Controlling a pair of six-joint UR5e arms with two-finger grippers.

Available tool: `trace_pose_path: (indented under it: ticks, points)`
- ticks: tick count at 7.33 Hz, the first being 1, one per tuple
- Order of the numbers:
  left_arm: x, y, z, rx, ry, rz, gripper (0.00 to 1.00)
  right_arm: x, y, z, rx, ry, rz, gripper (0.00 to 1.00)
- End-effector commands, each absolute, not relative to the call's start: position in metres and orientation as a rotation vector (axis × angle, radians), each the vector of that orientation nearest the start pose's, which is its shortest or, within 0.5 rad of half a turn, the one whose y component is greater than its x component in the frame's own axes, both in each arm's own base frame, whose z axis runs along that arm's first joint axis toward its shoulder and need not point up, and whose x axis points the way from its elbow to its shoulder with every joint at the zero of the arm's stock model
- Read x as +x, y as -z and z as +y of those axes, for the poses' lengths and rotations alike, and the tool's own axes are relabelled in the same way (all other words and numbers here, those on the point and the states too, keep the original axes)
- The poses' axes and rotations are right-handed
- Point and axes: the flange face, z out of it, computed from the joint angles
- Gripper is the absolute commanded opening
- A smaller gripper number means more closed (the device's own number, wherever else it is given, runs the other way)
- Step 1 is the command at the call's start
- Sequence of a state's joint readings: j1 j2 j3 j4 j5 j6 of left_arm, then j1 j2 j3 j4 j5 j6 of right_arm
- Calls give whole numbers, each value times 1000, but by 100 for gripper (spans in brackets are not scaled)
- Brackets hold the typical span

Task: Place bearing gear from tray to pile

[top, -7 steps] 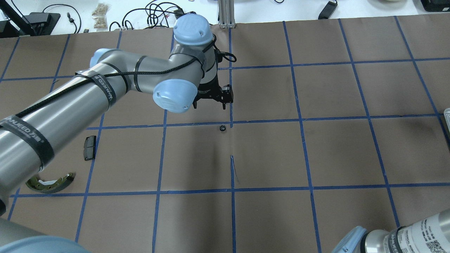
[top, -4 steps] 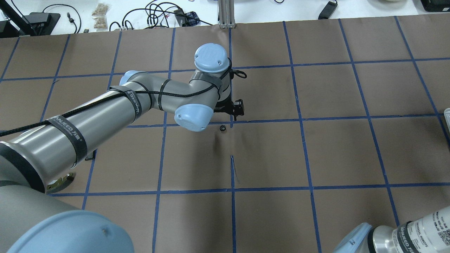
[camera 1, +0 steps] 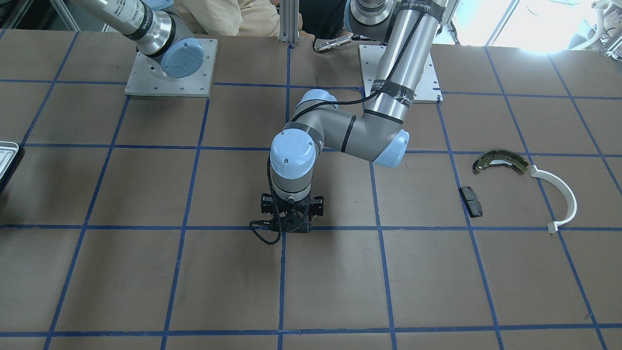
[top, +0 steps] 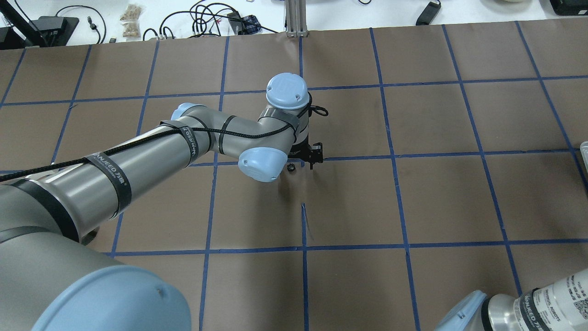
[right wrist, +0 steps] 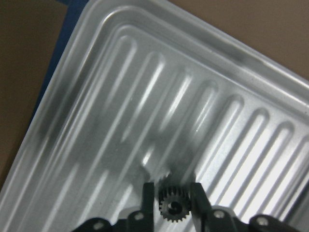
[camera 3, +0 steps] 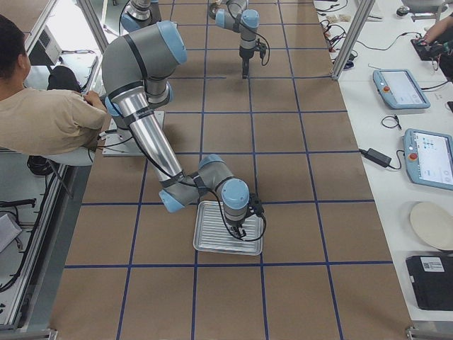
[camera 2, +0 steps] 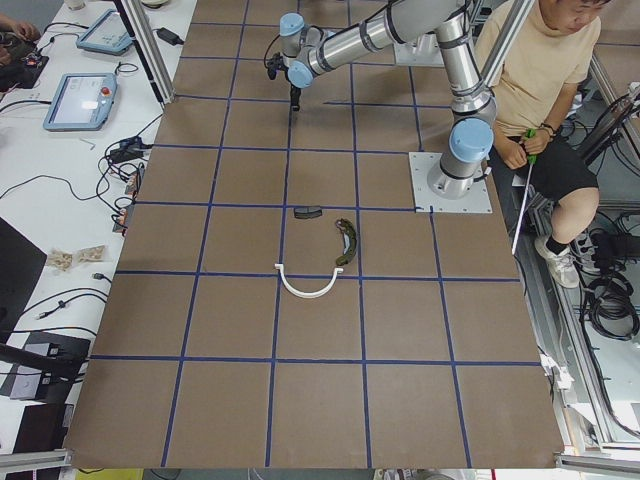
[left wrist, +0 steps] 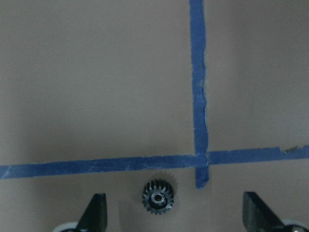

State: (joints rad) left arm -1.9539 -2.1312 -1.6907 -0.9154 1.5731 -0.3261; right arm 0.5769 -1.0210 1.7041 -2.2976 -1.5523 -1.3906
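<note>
A small black bearing gear (left wrist: 158,196) lies on the brown table beside a blue tape crossing; it also shows in the overhead view (top: 290,167). My left gripper (left wrist: 174,212) is open and hangs low over it, the gear between its fingers (left wrist: 96,212) but nearer the left one. My right gripper (right wrist: 172,193) is shut on a second black gear (right wrist: 172,206) just above the ribbed grey-white tray (right wrist: 145,87). The pile lies far off: an olive brake shoe (camera 1: 500,160), a white arc (camera 1: 563,199) and a black pad (camera 1: 471,201).
The tray (camera 3: 212,244) sits at the table's right end, under the right arm. A person (camera 2: 530,90) sits behind the robot's base. Cables and tablets lie on the white bench beyond the table's far edge (top: 206,18).
My left arm has swung toward the gear and come down, so its open gripper now stands over it. The gear on the table has not moved.
</note>
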Motion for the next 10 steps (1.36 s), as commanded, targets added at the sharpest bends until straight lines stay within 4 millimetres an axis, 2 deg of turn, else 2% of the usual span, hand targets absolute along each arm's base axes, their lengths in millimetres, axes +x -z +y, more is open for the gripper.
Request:
trace_pose_path:
  ticks: [1, 2, 3, 4, 5, 6, 7, 8, 9, 10]
  points:
    - [-358, -174, -534, 106, -13, 3132, 47, -455, -190, -456, -610, 45, 3127, 0]
    - [-359, -176, -536, 106, 8, 3130, 18, -451, -227, -460, -617, 62, 3161, 0]
    - [-357, -174, -535, 103, 2, 3127, 2, -424, -263, -463, -529, 42, 3127, 0]
    - [-355, -188, -538, 98, 36, 3130, 0, -374, -305, -472, -462, 15, 3111, 0]
    - [-340, -192, -545, 60, 31, 3131, 0, -317, -330, -478, -350, -56, 3061, 0]
    - [-313, -206, -558, 22, 45, 3137, 0, -267, -336, -478, -230, -113, 3023, 0]
    - [-263, -222, -569, 107, -13, 3121, 0, -206, -348, -479, -153, -134, 3033, 0]
    - [-206, -236, -574, 82, -29, 3114, 0, -126, -357, -475, -36, -158, 3048, 0]
    - [-146, -238, -568, 145, -51, 3079, 0, -52, -355, -474, 76, -180, 3065, 0]
    - [-100, -225, -551, 159, -101, 3084, 0, 18, -349, -477, 138, -192, 3052, 0]
